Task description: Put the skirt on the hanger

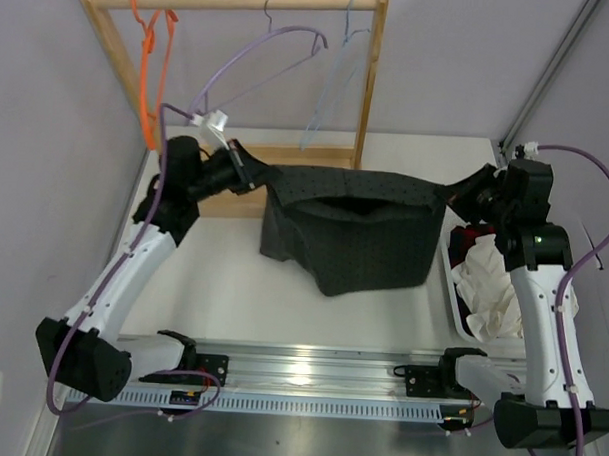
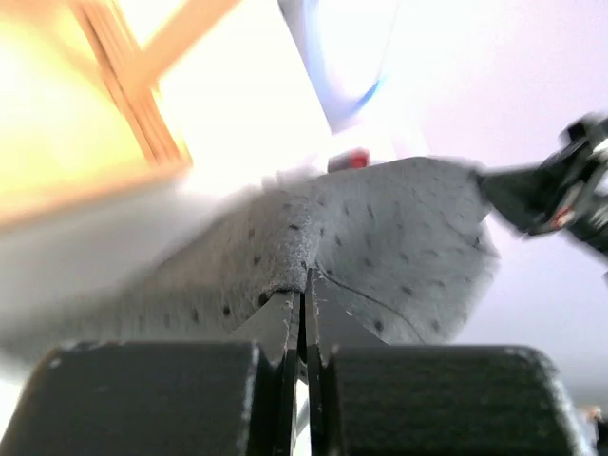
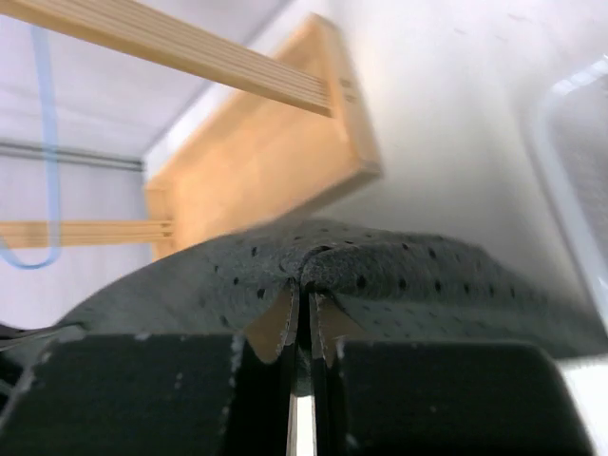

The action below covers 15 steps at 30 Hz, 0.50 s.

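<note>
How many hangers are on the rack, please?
3, all hanging from the rack's rail: the orange hanger at the left, the purple hanger in the middle, the blue hanger at the right. None seems hidden.

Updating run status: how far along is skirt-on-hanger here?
Done: the skirt is picked up by its top edge. In hand: left hand and right hand are each shut on one end, holding it stretched between them. Left: the hanger hangs on the wooden rack behind, not yet in the skirt.
</note>
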Tool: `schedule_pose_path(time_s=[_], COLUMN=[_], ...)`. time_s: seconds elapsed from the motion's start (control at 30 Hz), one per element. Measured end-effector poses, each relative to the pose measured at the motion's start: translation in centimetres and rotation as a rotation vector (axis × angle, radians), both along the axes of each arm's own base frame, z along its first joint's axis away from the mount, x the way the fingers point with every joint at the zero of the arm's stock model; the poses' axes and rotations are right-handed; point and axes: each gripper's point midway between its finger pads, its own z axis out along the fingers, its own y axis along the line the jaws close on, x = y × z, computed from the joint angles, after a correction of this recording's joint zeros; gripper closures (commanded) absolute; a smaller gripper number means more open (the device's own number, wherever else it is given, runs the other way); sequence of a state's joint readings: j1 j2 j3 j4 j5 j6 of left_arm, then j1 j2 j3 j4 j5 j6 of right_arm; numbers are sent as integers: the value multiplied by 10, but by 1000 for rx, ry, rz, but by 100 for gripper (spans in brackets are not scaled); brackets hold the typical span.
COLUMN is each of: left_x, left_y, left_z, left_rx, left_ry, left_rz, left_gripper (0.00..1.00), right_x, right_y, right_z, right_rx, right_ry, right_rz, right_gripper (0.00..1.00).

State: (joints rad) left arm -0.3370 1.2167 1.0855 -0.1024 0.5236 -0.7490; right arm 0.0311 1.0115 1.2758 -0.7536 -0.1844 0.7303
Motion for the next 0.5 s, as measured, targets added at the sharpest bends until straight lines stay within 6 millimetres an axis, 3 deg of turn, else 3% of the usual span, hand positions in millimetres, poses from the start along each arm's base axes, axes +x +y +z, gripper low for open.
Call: schedule_pose_path(time_s=[0.07, 0.13, 0.23, 0.37, 0.5], left_x=[5, 10, 19, 25, 24], left_y=[28, 43, 54, 60, 66], left_z=[39, 66, 89, 80, 53], left_rx=[1, 6, 23, 62, 101], left_ry=[-61, -104, -125, -81, -16], left_rz=[76, 114, 143, 163, 187], left_gripper=[100, 100, 100, 100, 100], right_x=[11, 25, 49, 70, 71], right_y=[8, 19, 30, 40, 47], right_z=[14, 29, 51, 68, 64], right_rx=[24, 52, 79, 101, 116], right_ry=[-31, -61, -113, -167, -166], right_rz=[44, 102, 164, 223, 265], right_gripper=[100, 100, 100, 100, 100])
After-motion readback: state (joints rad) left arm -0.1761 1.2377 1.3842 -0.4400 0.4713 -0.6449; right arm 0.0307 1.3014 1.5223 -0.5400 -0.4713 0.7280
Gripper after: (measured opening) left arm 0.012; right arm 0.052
